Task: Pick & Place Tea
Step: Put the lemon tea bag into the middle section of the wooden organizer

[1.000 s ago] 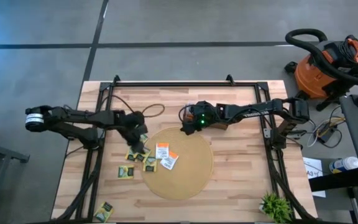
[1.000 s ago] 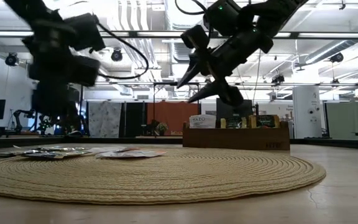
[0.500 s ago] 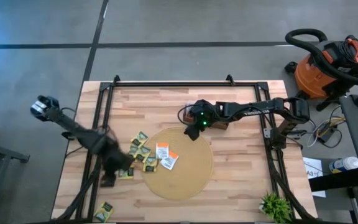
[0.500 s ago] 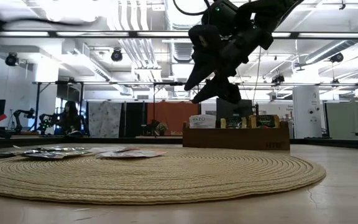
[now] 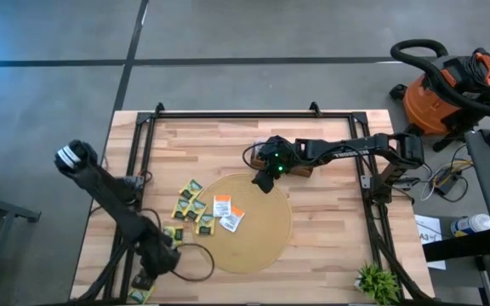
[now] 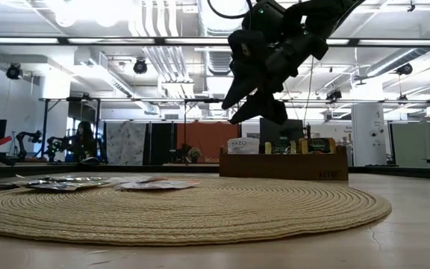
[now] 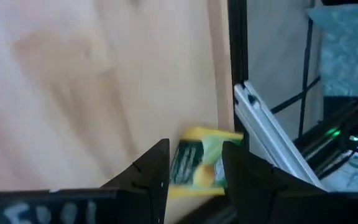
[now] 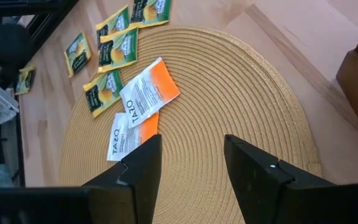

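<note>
Tea sachets lie flat on the table. Several yellow-green ones (image 5: pixel 190 206) sit at the left edge of the round tan mat (image 5: pixel 253 242), and two orange-white ones (image 8: pixel 143 102) lie on the mat. A lone yellow-green sachet (image 7: pixel 199 163) lies at the table's near left corner. My left gripper (image 7: pixel 197 147) hangs open just above it, one finger to either side. My right gripper (image 8: pixel 191 140) hangs open in the air over the mat's far edge (image 5: pixel 264 181), with nothing between its fingers.
A brown wooden box (image 6: pixel 282 161) with tea packets stands behind the mat, under the right arm. Black frame rails (image 5: pixel 134 170) run along the table's left, right and far sides. A cable loop (image 5: pixel 196 262) lies by the left gripper. A small plant (image 5: pixel 373 280) stands at the near right corner.
My left gripper has swung from the sachets at the mat's left edge toward the table's near left corner, turning as it went, and now hangs over the lone sachet there. My right gripper has stayed in place and rolled about its own axis.
</note>
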Robot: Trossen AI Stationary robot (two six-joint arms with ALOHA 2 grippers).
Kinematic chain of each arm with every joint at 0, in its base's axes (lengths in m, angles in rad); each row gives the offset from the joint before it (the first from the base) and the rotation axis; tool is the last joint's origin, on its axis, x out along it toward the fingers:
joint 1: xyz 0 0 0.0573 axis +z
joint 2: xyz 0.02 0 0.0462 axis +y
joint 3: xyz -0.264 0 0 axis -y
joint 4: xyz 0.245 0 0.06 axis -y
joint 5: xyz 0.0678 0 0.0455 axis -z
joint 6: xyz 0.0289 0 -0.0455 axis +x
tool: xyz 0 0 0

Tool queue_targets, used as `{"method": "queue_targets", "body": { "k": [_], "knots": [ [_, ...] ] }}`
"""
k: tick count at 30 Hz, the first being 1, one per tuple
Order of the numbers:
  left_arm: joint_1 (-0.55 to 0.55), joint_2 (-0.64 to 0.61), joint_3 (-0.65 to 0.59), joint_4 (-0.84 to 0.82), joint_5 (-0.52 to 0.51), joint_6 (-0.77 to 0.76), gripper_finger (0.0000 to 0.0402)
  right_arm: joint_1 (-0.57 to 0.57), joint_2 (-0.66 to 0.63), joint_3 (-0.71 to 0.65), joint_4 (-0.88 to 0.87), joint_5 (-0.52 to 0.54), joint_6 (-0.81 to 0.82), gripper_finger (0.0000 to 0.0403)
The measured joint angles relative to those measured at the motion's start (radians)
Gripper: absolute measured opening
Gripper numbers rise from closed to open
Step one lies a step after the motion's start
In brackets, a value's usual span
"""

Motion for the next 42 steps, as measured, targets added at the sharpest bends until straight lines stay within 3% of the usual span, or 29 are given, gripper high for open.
{"method": "queue_targets", "body": {
  "k": [9,22,30,42],
  "knots": [
    [-0.021,0.145,-0.001,0.038,0.052,-0.009,0.0142,0.000,0.000,-0.001,-0.004,0.000,0.021,0.0171],
    [-0.132,0.149,-0.031,0.136,0.053,-0.018,0.0142,0.000,0.000,-0.001,-0.006,0.041,0.035,0.0171],
    [-0.130,0.135,-0.031,0.136,0.069,-0.093,0.0142,0.000,0.000,-0.001,-0.006,0.053,0.035,0.0171],
    [-0.130,0.123,-0.018,0.111,-0.001,-0.141,0.0142,0.000,0.000,-0.001,-0.007,0.069,0.035,0.0171]
  ]
}}
